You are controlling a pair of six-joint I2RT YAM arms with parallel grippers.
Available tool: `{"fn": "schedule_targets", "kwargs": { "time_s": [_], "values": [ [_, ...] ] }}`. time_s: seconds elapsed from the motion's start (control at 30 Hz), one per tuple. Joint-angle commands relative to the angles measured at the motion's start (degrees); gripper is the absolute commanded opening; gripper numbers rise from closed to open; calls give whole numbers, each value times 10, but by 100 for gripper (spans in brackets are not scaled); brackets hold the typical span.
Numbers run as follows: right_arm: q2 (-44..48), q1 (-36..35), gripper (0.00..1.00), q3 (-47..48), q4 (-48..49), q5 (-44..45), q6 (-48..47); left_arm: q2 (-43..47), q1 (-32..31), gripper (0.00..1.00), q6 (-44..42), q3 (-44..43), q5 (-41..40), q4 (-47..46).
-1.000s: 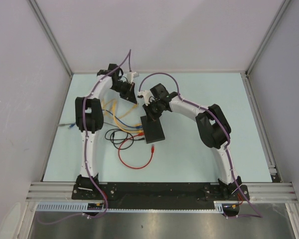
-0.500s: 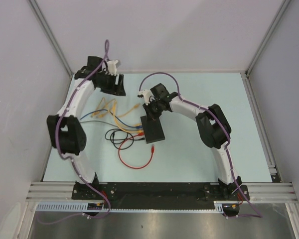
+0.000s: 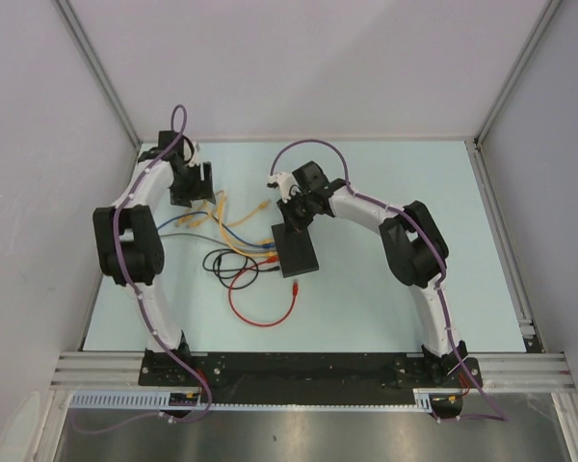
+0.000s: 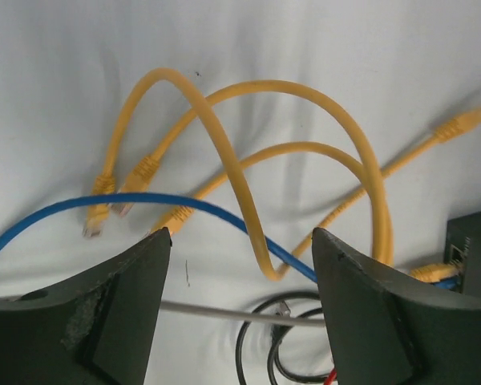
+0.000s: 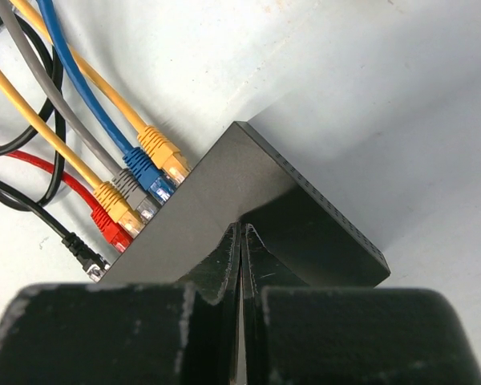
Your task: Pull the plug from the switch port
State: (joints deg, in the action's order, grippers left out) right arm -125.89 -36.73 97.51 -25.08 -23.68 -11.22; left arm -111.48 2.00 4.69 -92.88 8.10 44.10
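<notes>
Plug ends point(image 4: 140, 175) of loose yellow cables point(image 4: 280, 85) lie just beyond the left pincer point(image 4: 240, 241), whose jaws have just parted: one looks freed. Right pincer point(image 5: 240, 233), closed, presses the switch point(image 5: 224, 184) directly beneath it.

The switch point(image 3: 297, 252) is a flat matte-black box lying flat on the table. The ports point(image 5: 162, 196) along its left edge hold a row of seated plugs point(image 5: 136, 191): yellow, blue, grey, yellow, red.

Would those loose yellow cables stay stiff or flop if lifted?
Probably floppy: the yellow cables lie in arching loops, so they'd likely droop yet keep some curl. Thin, so likely light. Crossing the blue cable, they might drag it along.
</notes>
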Motion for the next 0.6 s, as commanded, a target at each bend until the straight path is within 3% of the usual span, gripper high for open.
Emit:
{"fn": "schedule_targets", "kwargs": {
  "time_s": [0.0,0.07,0.1,0.13,0.4,0.57],
  "values": [
    [8,2,0,-29,-28,38,-12,-44,-2,74,9,-61,3,4],
    [11,1,0,-32,-27,41,-13,-60,-2,65,7,-76,-5,6],
    [12,0,0,-33,-27,42,-13,-61,-1,53,1,-78,-9,6],
    [12,0,0,-34,-26,43,-13,-59,-2,49,-2,-81,-12,11],
    [6,3,0,-30,-30,43,-13,83,14,4,-69,-23,16,64],
    [7,9,0,-25,-37,42,-12,89,15,0,-197,-48,8,216]
  ]
}}
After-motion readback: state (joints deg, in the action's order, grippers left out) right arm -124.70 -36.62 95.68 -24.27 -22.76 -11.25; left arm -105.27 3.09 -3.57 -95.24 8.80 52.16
